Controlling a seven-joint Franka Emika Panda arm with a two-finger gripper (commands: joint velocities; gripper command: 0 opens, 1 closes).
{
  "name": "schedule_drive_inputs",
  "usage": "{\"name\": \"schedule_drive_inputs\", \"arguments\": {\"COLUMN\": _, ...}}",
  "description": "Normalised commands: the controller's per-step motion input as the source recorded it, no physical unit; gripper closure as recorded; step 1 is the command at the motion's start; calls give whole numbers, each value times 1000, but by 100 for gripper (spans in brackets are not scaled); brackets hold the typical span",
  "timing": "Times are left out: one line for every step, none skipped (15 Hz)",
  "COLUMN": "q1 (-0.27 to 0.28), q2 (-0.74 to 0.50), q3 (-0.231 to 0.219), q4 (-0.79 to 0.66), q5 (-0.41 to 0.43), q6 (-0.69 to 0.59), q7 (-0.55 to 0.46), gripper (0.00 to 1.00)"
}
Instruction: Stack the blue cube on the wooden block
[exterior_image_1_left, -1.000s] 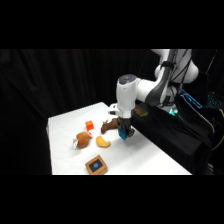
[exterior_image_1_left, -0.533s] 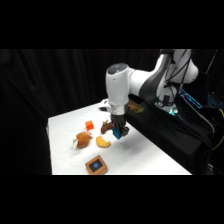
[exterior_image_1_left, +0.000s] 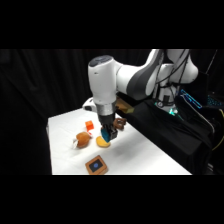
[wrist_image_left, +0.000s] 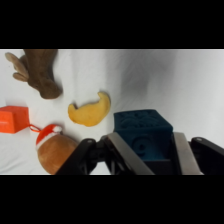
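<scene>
Got the cube (wrist_image_left: 141, 133) pinched in my claw (wrist_image_left: 147, 150), up off the table (exterior_image_1_left: 140, 150) above a yellow crescent thing (wrist_image_left: 91, 111). The block (exterior_image_1_left: 96, 164) sits near the table's front edge, apart from me, with an orange cube (wrist_image_left: 13, 119) and brown ball (wrist_image_left: 55, 152) further back.

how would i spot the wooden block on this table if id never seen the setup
Start at the white table in the side view and go to its near edge, below the gripper that holds the blue cube. The wooden block lies there alone, apart from the cluster of toys. It is flat, square and tan, the only thing with a dark blue square in its top.
</scene>
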Motion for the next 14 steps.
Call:
{"name": "schedule_drive_inputs", "arguments": {"q1": -93, "q2": 337, "q3": 93, "q4": 576, "q5": 121, "q6": -196, "q7": -161, "gripper": 74}}
{"name": "schedule_drive_inputs", "arguments": {"q1": -98, "q2": 347, "q3": 96, "q4": 575, "q5": 139, "q6": -171, "q7": -178, "gripper": 74}}
{"name": "schedule_drive_inputs", "arguments": {"q1": -99, "q2": 343, "q3": 95, "q4": 560, "q5": 150, "q6": -143, "q7": -178, "gripper": 74}}
{"name": "schedule_drive_inputs", "arguments": {"q1": -96, "q2": 351, "q3": 89, "q4": 556, "q5": 143, "q6": -124, "q7": -172, "gripper": 74}}
{"name": "schedule_drive_inputs", "arguments": {"q1": -98, "q2": 355, "q3": 88, "q4": 546, "q5": 148, "q6": -93, "q7": -177, "gripper": 74}}
{"name": "schedule_drive_inputs", "arguments": {"q1": -92, "q2": 344, "q3": 80, "q4": 526, "q5": 136, "q6": -88, "q7": -159, "gripper": 74}}
{"name": "schedule_drive_inputs", "arguments": {"q1": -96, "q2": 328, "q3": 84, "q4": 499, "q5": 149, "q6": -76, "q7": -158, "gripper": 74}}
{"name": "schedule_drive_inputs", "arguments": {"q1": -93, "q2": 307, "q3": 85, "q4": 465, "q5": 153, "q6": -62, "q7": -155, "gripper": 74}}
{"name": "schedule_drive_inputs", "arguments": {"q1": -92, "q2": 295, "q3": 89, "q4": 428, "q5": 160, "q6": -30, "q7": -151, "gripper": 74}}
{"name": "schedule_drive_inputs", "arguments": {"q1": -94, "q2": 281, "q3": 98, "q4": 393, "q5": 173, "q6": 2, "q7": -151, "gripper": 74}}
{"name": "schedule_drive_inputs", "arguments": {"q1": -96, "q2": 275, "q3": 108, "q4": 366, "q5": 180, "q6": 32, "q7": -156, "gripper": 74}}
{"name": "schedule_drive_inputs", "arguments": {"q1": -89, "q2": 269, "q3": 108, "q4": 346, "q5": 174, "q6": 36, "q7": -147, "gripper": 74}}
{"name": "schedule_drive_inputs", "arguments": {"q1": -83, "q2": 254, "q3": 106, "q4": 322, "q5": 162, "q6": 42, "q7": -139, "gripper": 74}}
{"name": "schedule_drive_inputs", "arguments": {"q1": -73, "q2": 242, "q3": 100, "q4": 301, "q5": 149, "q6": 52, "q7": -131, "gripper": 74}}
